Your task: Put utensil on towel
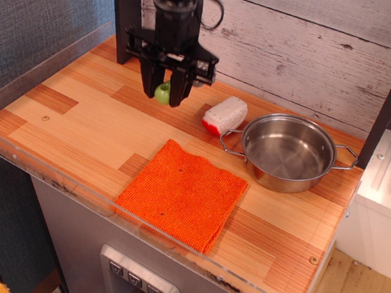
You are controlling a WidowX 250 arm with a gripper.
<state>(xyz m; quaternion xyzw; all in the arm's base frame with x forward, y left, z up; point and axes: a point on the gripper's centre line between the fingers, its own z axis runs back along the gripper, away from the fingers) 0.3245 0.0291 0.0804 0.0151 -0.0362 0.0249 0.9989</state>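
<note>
**Layout on the desk**

The square orange knitted towel (182, 193) lies near the front edge of the wooden desk (72, 123). Behind it and to the right sits the round steel pot (287, 151). The white-and-red cylindrical block (224, 115) lies just left of the pot, beside its handle. Further left, at the back, the black tool (164, 96) holds the lime-green-handled toy spatula (162, 93) above the desk.

tool (162, 94) grips utensil (162, 93) | above table (79, 120) | towel (182, 193) bare
</note>
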